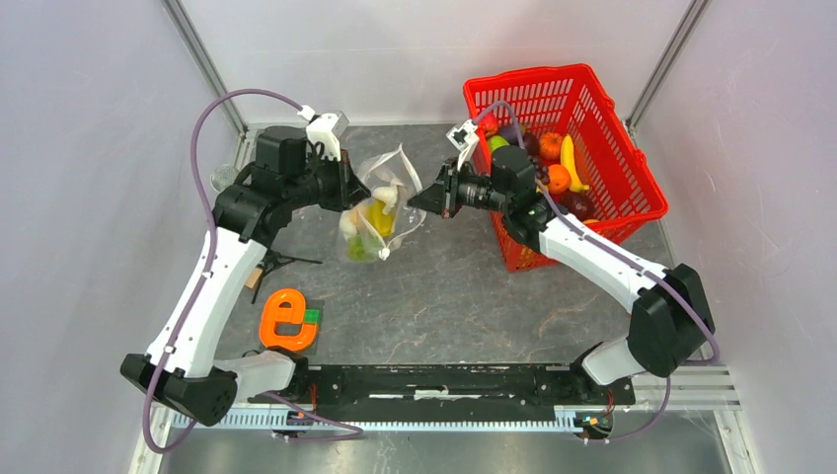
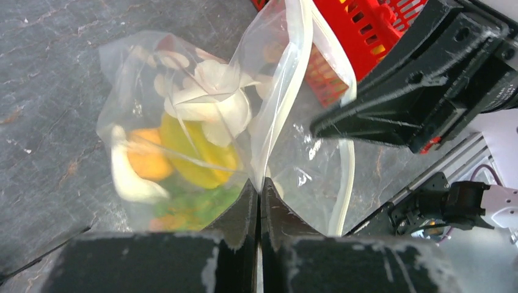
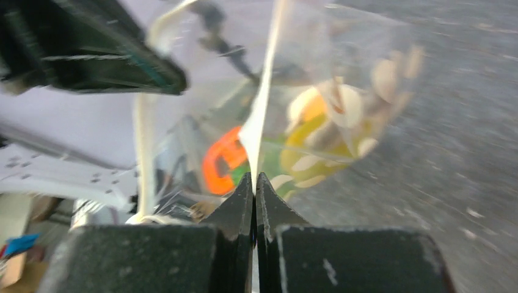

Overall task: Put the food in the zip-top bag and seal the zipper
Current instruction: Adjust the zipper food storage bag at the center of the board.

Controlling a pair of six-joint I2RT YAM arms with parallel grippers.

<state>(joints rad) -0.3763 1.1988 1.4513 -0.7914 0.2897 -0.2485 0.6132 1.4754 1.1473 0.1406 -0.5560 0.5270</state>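
Left gripper (image 2: pixel 258 188): jaws pressed together at the bottom centre of the left wrist view, pinching a fold of clear plastic at the bag's mouth edge.
Right gripper (image 3: pixel 254 180): jaws likewise pressed together at the bottom centre of the right wrist view, clamped on a thin fold of the same plastic. That view is blurred.
Zip-top bag (image 1: pixel 387 188): upper centre of the overhead view, hanging between the two grippers, one at its left side and one at its right. Whether its bottom rests on the table cannot be told.
Zipper (image 2: pixel 347 177): whitish strip rising from the left fingertips, looping across the upper right of the left wrist view and dropping again. Its two sides stand apart, so the mouth is unsealed.
Food in the bag (image 2: pixel 195 152): yellow, orange and green pieces, bunched low in the pouch.
Food in the basket (image 1: pixel 558 178): several pieces, including orange, a yellow banana shape, green and dark purple.
Red basket (image 1: pixel 533 94): upper right of the overhead view, just beside the right arm's forearm.
Orange letter-e toy (image 1: pixel 286 321): flat on the table, lower left of the overhead view, well apart from the bag.
Table (image 1: pixel 444 296): dark grey, stone-patterned surface.
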